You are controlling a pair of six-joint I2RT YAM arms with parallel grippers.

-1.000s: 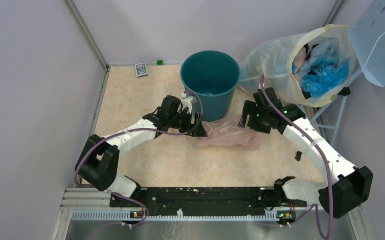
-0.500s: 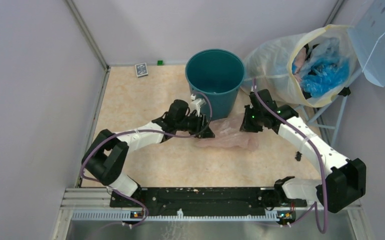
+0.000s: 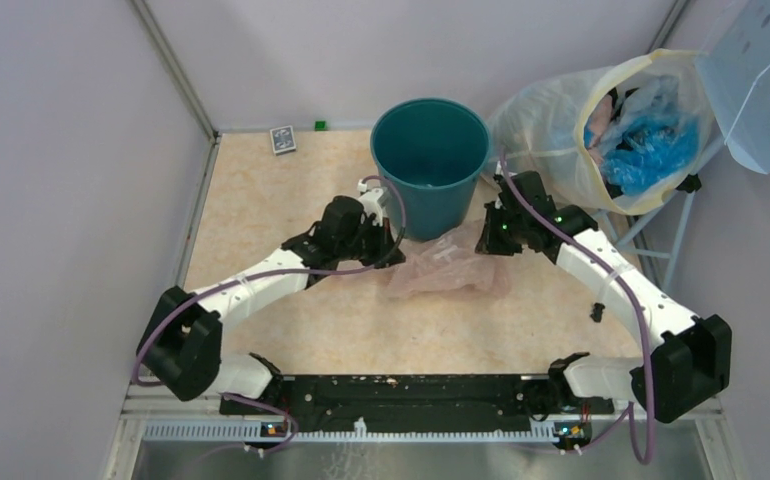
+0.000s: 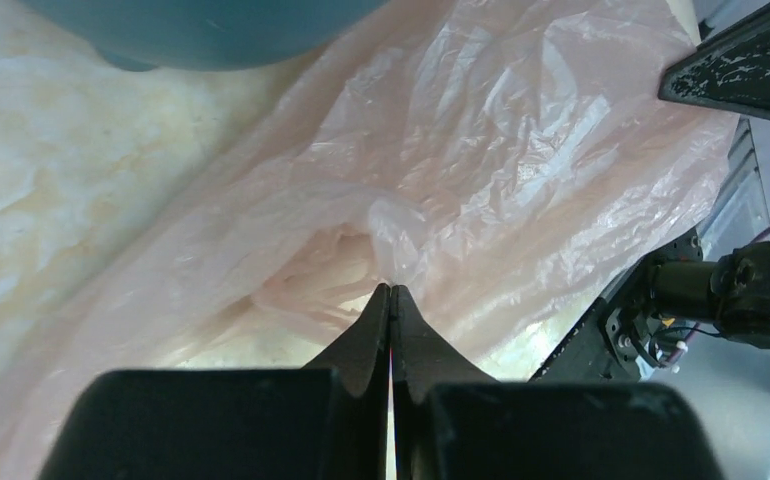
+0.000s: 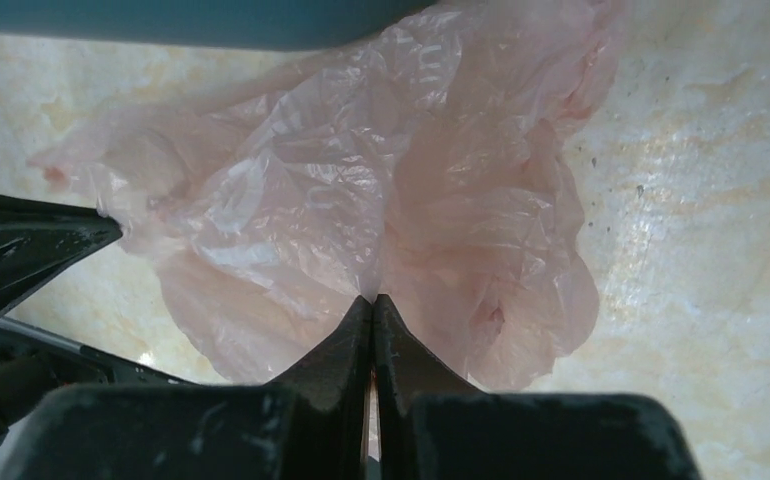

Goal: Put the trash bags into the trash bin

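From above, we see the pale pink bag [image 3: 446,268] lying crumpled just below the teal bin [image 3: 431,205] at centre frame. The left gripper [image 3: 396,252] sits further left than half a second ago. In the left wrist view, its jaws are pressed together on a translucent fold. In the right wrist view, the right gripper [image 5: 373,300] likewise pinches a crease. We cannot read the bag's faint lettering.

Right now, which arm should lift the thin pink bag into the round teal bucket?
Probably right: the right pincer is shut on the thin pink plastic bag with the round teal bucket straight ahead. The left pincer grips too.
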